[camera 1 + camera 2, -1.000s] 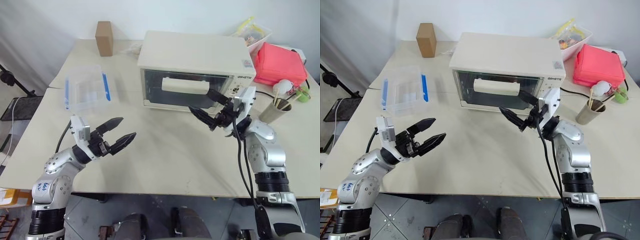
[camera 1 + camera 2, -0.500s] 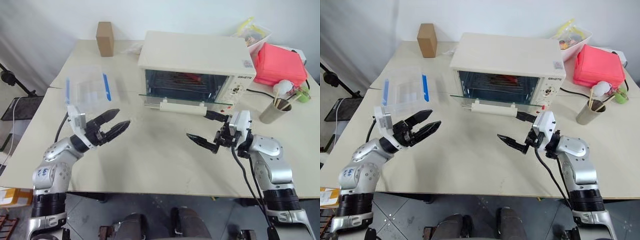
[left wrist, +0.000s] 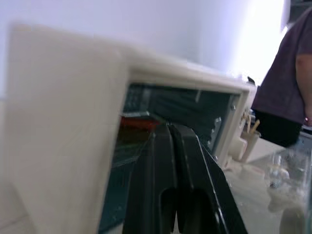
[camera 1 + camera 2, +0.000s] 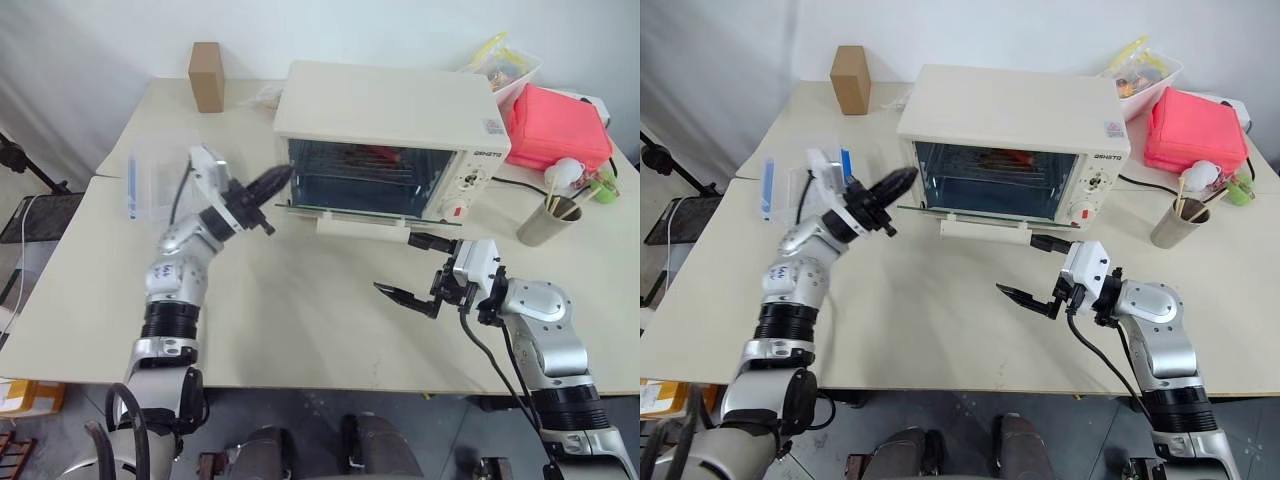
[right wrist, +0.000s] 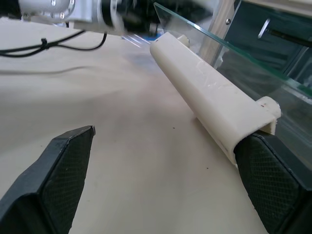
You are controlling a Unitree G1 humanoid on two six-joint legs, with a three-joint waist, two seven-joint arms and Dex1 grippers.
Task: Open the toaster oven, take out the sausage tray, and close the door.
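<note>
The cream-white toaster oven (image 4: 390, 108) stands mid-table with its glass door (image 4: 345, 209) partly open and the bar handle (image 4: 362, 228) at the front. Inside, over the wire rack, a red streak of the sausage tray (image 4: 376, 155) shows; the tray's metal is hard to make out. My left gripper (image 4: 283, 176) is shut with nothing in it, its tip at the oven's front left corner, pointing into the cavity (image 3: 161, 122). My right gripper (image 4: 397, 264) is open with one finger against the right end of the handle (image 5: 209, 97).
A clear plastic box with blue clips (image 4: 150, 175) lies left of the oven, behind my left arm. A cardboard box (image 4: 207, 76) stands at the back left. A red pouch (image 4: 558, 125), a utensil cup (image 4: 548, 218) and a snack bin (image 4: 510, 65) crowd the right. A person (image 3: 287, 73) stands beyond.
The door went from closed to partly open, and my right gripper came down with it, a finger still at its handle. My left gripper shut and moved forward and up to the oven's left front corner.
</note>
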